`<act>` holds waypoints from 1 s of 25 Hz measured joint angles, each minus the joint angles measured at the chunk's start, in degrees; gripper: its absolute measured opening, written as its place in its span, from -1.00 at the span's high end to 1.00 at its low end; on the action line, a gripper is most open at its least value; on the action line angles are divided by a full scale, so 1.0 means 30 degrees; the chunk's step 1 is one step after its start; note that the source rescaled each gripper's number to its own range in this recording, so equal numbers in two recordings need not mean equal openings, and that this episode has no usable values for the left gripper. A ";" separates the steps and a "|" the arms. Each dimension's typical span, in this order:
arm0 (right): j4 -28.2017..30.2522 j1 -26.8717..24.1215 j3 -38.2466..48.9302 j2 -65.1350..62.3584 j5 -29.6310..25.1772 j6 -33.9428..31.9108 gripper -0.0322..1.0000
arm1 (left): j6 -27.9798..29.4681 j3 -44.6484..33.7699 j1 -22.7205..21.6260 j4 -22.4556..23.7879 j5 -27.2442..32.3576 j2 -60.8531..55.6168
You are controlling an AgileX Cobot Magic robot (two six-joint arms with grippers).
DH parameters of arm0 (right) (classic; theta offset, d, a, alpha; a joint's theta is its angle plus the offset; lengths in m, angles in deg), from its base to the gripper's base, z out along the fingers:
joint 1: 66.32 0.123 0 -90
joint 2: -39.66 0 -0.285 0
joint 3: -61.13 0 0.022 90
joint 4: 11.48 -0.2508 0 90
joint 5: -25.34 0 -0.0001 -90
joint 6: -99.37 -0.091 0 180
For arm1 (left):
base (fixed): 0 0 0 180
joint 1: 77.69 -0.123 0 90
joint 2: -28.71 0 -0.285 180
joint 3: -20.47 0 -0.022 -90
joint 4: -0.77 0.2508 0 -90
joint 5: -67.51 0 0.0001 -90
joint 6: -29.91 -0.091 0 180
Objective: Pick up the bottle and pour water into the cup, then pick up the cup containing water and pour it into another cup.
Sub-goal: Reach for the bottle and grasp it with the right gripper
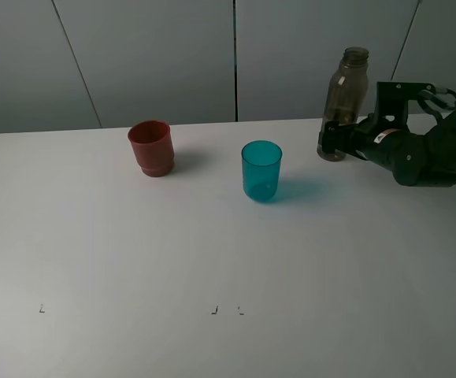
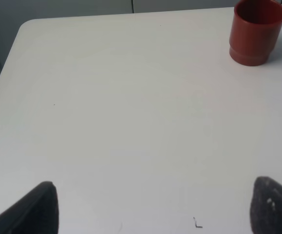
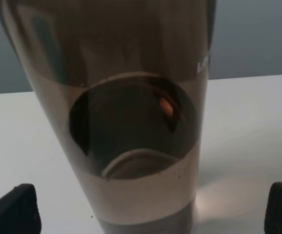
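While the left fingers (image 2: 33, 209) hang apart over bare surface (image 1: 212, 260) short of the red cup (image 1: 150, 147), and the teal cup (image 1: 261, 169) stands mid-surface, the bottle (image 1: 343, 102) stands upright far right, between the right fingers (image 3: 14, 209), spread wide low on its body. Centre it, close squarely, lift without tilting; it looks part-full.

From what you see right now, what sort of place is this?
Probably a robotics lab test bench: a plain white table, bare grey wall panels, and a robot arm at a bottle.
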 joint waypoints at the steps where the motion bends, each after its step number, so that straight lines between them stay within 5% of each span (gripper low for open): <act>1: 0.0000 0.0000 -0.0083 -0.0008 0.0000 0.0000 -1.00 | 0.0000 0.0000 0.0000 0.0000 0.0000 0.0000; 25: 0.0913 0.0000 -0.3080 0.2436 -0.0037 -0.1564 -1.00 | 0.0000 0.0000 0.0000 0.0000 0.0000 0.0000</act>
